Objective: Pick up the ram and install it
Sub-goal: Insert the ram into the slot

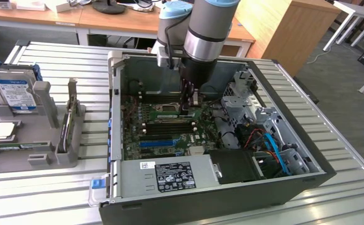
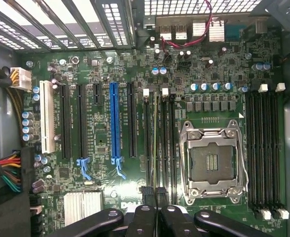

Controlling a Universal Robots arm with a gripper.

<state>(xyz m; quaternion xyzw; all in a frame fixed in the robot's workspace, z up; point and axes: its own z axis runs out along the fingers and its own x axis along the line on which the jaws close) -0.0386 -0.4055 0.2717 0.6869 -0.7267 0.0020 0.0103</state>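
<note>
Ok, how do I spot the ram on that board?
Inside the open computer case, find the silver processor socket. In the black slots beside it, the ram is the thin green stick on edge, gripped by the end effector; neighbouring slots are empty.

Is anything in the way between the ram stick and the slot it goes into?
Nothing visible. The gripper holds the ram edge-on right over the black memory slots beside the empty processor socket; no cable crosses them.

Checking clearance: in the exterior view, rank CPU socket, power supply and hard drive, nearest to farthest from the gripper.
1. CPU socket, just beside the gripper holding the ram.
2. Power supply, at the case near edge.
3. Hard drive, on the rack, exterior view's left.
</note>
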